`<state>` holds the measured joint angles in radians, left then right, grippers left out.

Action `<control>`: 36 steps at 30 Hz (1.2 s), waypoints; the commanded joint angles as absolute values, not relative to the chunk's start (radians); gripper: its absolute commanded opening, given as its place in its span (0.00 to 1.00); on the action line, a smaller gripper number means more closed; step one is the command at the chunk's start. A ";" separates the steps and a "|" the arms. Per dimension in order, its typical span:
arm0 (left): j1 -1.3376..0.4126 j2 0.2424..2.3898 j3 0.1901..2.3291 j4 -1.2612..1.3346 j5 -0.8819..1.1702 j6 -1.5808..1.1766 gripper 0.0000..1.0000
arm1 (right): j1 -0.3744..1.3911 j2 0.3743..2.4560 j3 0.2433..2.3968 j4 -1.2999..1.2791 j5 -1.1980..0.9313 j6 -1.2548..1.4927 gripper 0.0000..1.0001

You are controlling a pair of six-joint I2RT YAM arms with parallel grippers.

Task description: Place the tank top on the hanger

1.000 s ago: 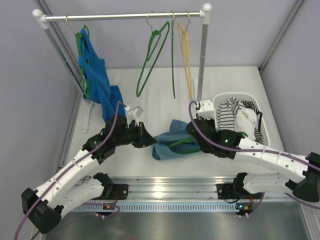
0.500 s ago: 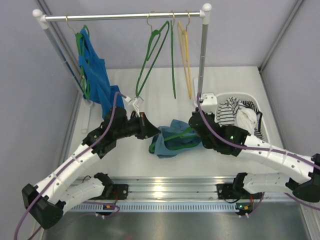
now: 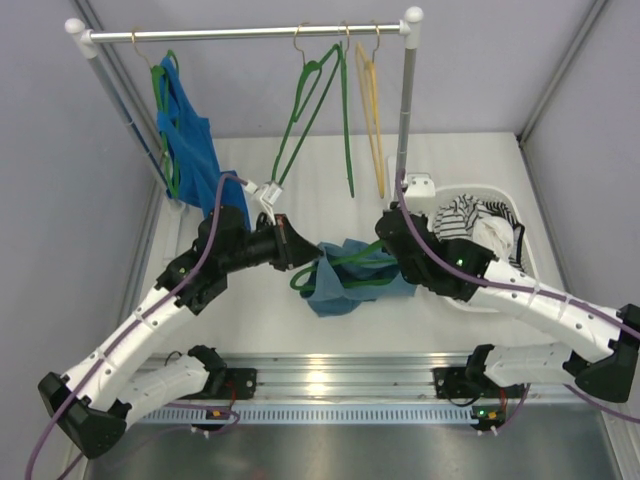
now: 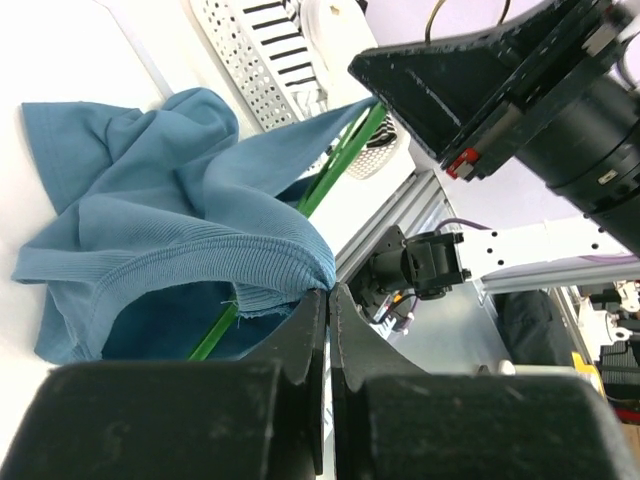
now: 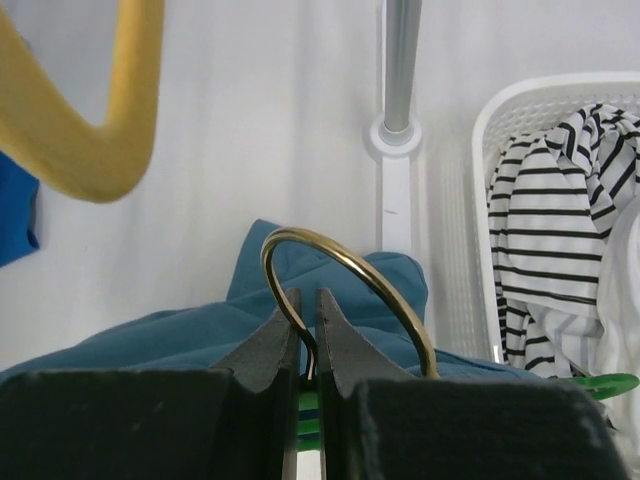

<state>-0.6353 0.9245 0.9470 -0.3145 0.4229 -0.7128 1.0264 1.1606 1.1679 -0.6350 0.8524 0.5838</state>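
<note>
Mid-frame, the limp, light tank top (image 3: 340, 290) bunches around the hanger (image 3: 352, 260). My left gripper (image 4: 328, 296) pinches its ribbed edge; my right gripper (image 5: 308, 305) clamps the stiff brass hook (image 5: 352, 262). I judge that hem the surest hold.

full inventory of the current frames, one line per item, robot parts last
tank top: 1, teal-blue, bunched mid-table
hanger: 1, green, inside the tank top
clothes rail: 1, silver, back of table
royal-blue garment: 1, rail left, on a green hanger
spare green hangers: 2, rail middle
yellow hanger: 1, rail right
basket: 1, white, table right
striped cloth: 1, black-white, in basket
white cloth: 1, in basket
left gripper: shut on tank top hem
right gripper: shut on hanger hook
</note>
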 commanded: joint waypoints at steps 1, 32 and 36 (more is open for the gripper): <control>-0.634 0.899 0.985 -0.268 0.443 -0.718 0.00 | 1.017 1.169 1.252 -0.588 0.829 0.584 0.00; -0.632 0.879 1.052 -0.701 0.256 -0.391 0.44 | 1.019 1.150 1.138 -0.621 0.776 0.653 0.00; -0.634 0.914 1.086 -0.701 0.294 -0.345 0.44 | 1.019 1.167 1.144 -0.627 0.765 0.647 0.00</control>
<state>-0.6357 0.8944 1.0374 -0.7040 0.2462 -0.4068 1.0245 1.1591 1.1255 -0.6392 0.7662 0.6434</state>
